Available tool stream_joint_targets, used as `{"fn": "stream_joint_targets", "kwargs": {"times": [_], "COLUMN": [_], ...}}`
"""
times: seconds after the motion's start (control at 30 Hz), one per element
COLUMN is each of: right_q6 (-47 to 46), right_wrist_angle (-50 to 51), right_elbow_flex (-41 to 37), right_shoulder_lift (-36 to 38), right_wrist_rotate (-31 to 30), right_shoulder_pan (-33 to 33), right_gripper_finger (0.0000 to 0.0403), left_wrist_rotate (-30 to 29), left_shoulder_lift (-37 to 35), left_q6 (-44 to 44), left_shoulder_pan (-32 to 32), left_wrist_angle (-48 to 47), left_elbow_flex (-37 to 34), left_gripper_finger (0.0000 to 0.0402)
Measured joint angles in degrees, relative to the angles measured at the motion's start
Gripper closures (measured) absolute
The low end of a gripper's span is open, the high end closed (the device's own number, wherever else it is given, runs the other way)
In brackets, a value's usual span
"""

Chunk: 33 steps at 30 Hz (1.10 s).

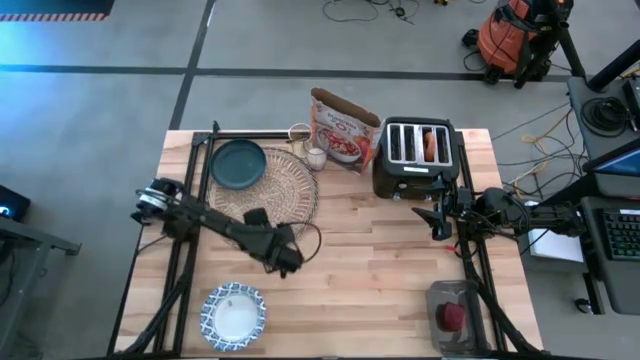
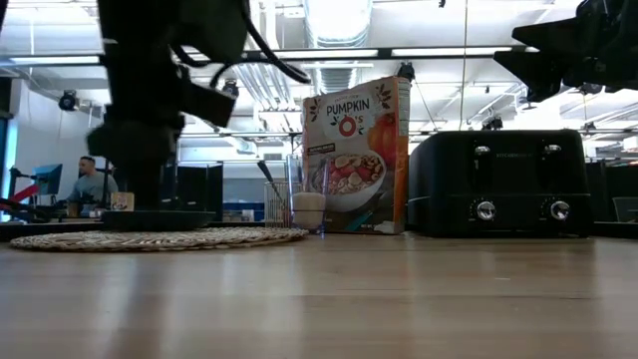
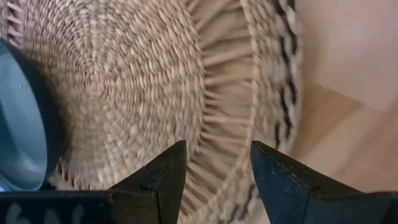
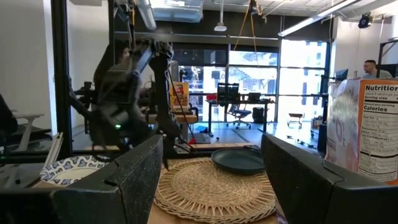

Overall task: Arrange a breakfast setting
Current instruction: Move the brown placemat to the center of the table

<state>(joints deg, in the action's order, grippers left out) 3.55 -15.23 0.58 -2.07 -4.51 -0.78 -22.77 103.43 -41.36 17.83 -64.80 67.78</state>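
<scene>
The left gripper (image 3: pixel 214 171) is hovering low over the near edge of the woven placemat (image 1: pixel 283 183), fingers standing apart with nothing between them, the fringe of the mat showing right through the gap. Just beyond those fingers the dark teal plate (image 1: pixel 238 163) is sitting on the far left part of the mat, its rim overhanging the weave. Off at the table's right side, the right gripper (image 4: pixel 211 168) is waiting beside the black toaster (image 1: pixel 415 158), its fingers spread wide and empty too, looking across at the mat and plate. Moving outward, the small clear glass (image 1: pixel 315 157) is standing at the mat's far edge, close to the cereal bag (image 1: pixel 343 130), which is leaning upright just left of the toaster. Something orange-brown is poking out of one toaster slot; whether that is the bagel, I cannot tell. Down at the front left the blue-and-white bowl (image 1: pixel 233 313) is resting on the bare wood, well apart from the mat, and at the front right corner the red fruit (image 1: pixel 453 315) is lying in a clear container (image 1: pixel 440 295).
</scene>
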Motion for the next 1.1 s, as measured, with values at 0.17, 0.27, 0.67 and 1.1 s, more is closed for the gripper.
{"fn": "stream_joint_targets", "kwargs": {"times": [0.17, 0.27, 0.67, 1.1], "right_q6": [-0.08, 0.0, 0.01, 0.02], "right_wrist_angle": [-0.02, -0.02, -0.02, 0.0], "right_elbow_flex": [-0.01, 0.0, 0.0, 0.0], "right_shoulder_lift": [0.0, 0.0, 0.0, 0.0], "right_wrist_rotate": [0.0, -0.01, 0.0, 0.02], "right_shoulder_pan": [0.02, 0.02, 0.0, 0.02], "right_gripper_finger": [0.0142, 0.0142, 0.0142, 0.0142], "left_wrist_rotate": [-0.19, 0.05, 1.09, -3.78], "left_shoulder_lift": [-1.65, -4.14, -12.87, -8.89], "left_q6": [3.47, 4.47, 7.88, 8.34], "left_shoulder_pan": [-6.46, -10.81, -21.7, -23.69], "left_wrist_angle": [1.94, 4.71, 21.04, 22.31], "left_elbow_flex": [-3.14, -6.12, -19.53, -19.85], "left_gripper_finger": [0.0239, 0.0239, 0.0239, 0.0239]}}
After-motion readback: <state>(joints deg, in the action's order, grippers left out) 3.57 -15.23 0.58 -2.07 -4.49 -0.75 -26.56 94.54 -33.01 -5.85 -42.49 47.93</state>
